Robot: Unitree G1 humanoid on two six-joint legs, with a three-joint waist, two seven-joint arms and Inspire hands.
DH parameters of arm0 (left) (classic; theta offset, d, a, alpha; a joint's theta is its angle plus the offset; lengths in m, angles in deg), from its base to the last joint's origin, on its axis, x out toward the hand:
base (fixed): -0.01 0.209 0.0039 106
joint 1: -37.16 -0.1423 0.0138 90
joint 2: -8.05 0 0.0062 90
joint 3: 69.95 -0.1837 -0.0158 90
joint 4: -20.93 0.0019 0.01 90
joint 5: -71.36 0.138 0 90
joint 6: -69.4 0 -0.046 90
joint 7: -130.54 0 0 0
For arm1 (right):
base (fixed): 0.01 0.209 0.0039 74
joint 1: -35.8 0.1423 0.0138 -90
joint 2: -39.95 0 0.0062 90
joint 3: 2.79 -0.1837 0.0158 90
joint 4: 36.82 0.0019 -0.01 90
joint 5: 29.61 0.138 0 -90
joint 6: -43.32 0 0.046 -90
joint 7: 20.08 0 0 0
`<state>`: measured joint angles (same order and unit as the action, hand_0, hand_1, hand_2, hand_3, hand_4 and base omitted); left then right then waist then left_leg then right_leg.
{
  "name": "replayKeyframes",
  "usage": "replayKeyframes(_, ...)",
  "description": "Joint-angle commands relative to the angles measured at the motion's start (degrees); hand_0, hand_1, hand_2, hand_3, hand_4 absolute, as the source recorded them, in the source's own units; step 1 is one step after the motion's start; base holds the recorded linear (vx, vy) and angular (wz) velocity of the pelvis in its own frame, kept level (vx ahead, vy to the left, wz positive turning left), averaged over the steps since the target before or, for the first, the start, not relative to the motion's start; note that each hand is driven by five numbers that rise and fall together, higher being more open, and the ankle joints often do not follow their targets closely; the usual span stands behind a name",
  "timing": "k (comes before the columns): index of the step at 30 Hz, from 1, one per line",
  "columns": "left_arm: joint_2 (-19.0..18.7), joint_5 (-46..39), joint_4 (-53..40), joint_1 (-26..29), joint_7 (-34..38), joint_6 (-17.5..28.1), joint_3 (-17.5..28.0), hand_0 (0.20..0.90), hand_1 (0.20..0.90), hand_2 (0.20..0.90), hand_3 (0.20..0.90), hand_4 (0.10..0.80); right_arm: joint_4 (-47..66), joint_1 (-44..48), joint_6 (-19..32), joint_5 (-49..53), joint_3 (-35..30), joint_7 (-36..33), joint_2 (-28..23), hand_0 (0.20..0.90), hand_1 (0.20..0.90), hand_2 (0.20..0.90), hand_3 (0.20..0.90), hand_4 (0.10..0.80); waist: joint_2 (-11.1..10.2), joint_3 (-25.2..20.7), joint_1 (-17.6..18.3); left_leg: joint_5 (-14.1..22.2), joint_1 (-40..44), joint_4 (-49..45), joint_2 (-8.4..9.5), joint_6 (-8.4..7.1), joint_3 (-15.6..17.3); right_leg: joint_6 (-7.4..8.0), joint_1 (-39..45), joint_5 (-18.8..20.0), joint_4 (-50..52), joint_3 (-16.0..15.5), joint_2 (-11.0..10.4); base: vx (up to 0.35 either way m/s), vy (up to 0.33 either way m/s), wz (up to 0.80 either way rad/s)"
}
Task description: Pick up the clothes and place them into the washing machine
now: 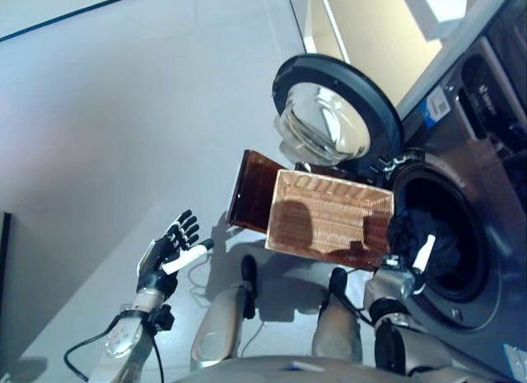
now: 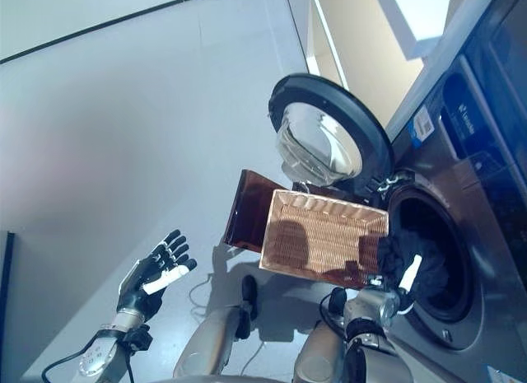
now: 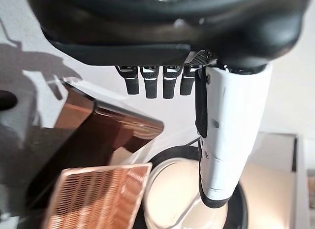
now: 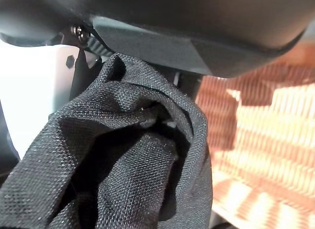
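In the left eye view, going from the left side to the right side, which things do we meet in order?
Left hand → brown basket → black garment at the drum opening, with the right hand just below it → washing machine.

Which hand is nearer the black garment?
Right. The right hand grips the black garment at the washing machine opening; the left hand hangs open, far across the basket.

A brown woven basket (image 1: 329, 218) stands upright at the washing machine opening.
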<state>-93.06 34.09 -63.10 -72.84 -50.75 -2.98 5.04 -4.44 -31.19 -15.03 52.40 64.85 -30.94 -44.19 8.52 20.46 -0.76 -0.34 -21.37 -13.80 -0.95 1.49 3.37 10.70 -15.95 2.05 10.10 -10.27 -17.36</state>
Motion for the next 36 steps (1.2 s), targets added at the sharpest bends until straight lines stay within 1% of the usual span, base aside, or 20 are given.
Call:
replayKeyframes(1, -3.37, -2.22, -8.66, -1.36, -0.09, 4.01, 1.28, 0.900, 0.900, 0.900, 0.900, 0.800, 4.36, 2.89, 7.43, -1.75, -1.32, -0.05, -5.63, 0.200, 0.200, 0.200, 0.200, 0.300, -0.23, 0.50, -0.73, -3.48, -0.10, 3.79, -4.15, -7.04, -4.09, 2.39, -3.46, 2.87, 2.35, 2.34, -3.76, -0.058, 0.014, 0.02)
replayKeyframes(9, -5.08, -3.66, -11.08, -1.09, -0.11, 4.48, -0.39, 0.900, 0.900, 0.900, 0.900, 0.800, 2.82, 9.69, 9.57, -2.84, -2.88, -4.31, -12.86, 0.200, 0.200, 0.200, 0.200, 0.300, 2.92, 2.45, -0.96, -3.88, -4.10, 2.11, -3.52, -7.10, -3.85, 2.05, -8.47, 2.38, 5.58, 4.15, -4.04, -0.075, 0.017, 0.00)
replayKeyframes(12, -5.50, -4.26, -11.43, -0.76, 0.00, 4.42, -1.05, 0.900, 0.900, 0.900, 0.900, 0.800, 1.66, 11.17, 9.74, -3.11, -2.64, -5.23, -14.44, 0.200, 0.200, 0.200, 0.200, 0.300, 3.39, 2.68, -1.26, -3.77, -4.79, 1.57, -3.52, -7.06, -3.86, 1.98, -9.34, 2.20, 6.29, 4.46, -4.04, -0.036, 0.001, -0.05)
replayKeyframes(16, -6.53, -4.19, -11.69, -0.44, 0.05, 4.03, -1.95, 0.900, 0.900, 0.900, 0.900, 0.800, -0.35, 13.78, 9.58, -4.11, -3.00, -6.81, -18.01, 0.200, 0.200, 0.200, 0.200, 0.300, 3.79, 3.22, -1.10, -3.74, -6.26, 0.77, -3.62, -7.10, -3.61, 1.92, -11.19, 2.19, 7.53, 4.88, -3.99, -0.030, -0.007, -0.03)
replayKeyframes(19, -7.16, -4.24, -12.36, -0.72, 0.24, 4.10, -1.59, 0.900, 0.900, 0.900, 0.900, 0.800, -2.65, 15.57, 9.55, -4.75, -3.40, -8.73, -20.94, 0.200, 0.200, 0.200, 0.200, 0.300, 4.05, 3.00, -1.11, -4.12, -6.79, 1.46, -3.59, -7.13, -3.42, 1.92, -12.41, 2.31, 7.69, 5.17, -4.03, 0.000, 0.000, 0.00)
replayKeyframes(24, -8.49, -4.63, -14.02, -1.47, 1.18, 4.64, 0.18, 0.900, 0.900, 0.900, 0.900, 0.800, -5.30, 19.09, 10.38, -5.60, -4.25, -13.18, -26.39, 0.200, 0.200, 0.200, 0.200, 0.300, 4.42, 2.70, -1.36, -4.60, -8.07, 2.09, -3.38, -7.08, -3.22, 1.82, -14.48, 2.27, 8.40, 6.01, -3.85, 0.000, 0.000, 0.00)
replayKeyframes(26, -8.60, -4.85, -14.39, -1.76, 1.45, 4.66, 0.51, 0.900, 0.900, 0.900, 0.900, 0.800, -5.29, 19.67, 10.68, -5.67, -4.33, -13.88, -27.23, 0.200, 0.200, 0.200, 0.200, 0.300, 4.45, 2.76, -1.30, -4.59, -8.30, 2.02, -3.40, -7.08, -3.13, 1.81, -14.95, 2.24, 8.63, 6.25, -3.85, -0.006, 0.003, -0.02)
replayKeyframes(31, -9.51, -5.32, -15.26, -2.59, 2.09, 4.82, 2.02, 0.900, 0.900, 0.900, 0.900, 0.800, -6.93, 22.00, 10.60, -7.55, -4.26, -17.63, -31.60, 0.200, 0.200, 0.200, 0.200, 0.300, 4.39, 3.09, -1.11, -4.82, -9.31, 1.82, -3.42, -7.19, -2.80, 1.73, -16.02, 2.36, 9.08, 6.71, -3.80, -0.005, 0.000, 0.03)
replayKeyframes(36, -10.38, -6.24, -15.75, -3.46, 2.36, 5.25, 3.72, 0.900, 0.900, 0.900, 0.900, 0.800, -7.98, 22.63, 10.62, -9.04, -4.18, -19.32, -34.86, 0.200, 0.200, 0.200, 0.200, 0.300, 4.23, 2.73, -0.88, -4.82, -10.06, 1.69, -3.60, -7.25, -2.69, 1.62, -17.24, 2.37, 9.80, 7.09, -3.51, 0.000, 0.000, 0.00)
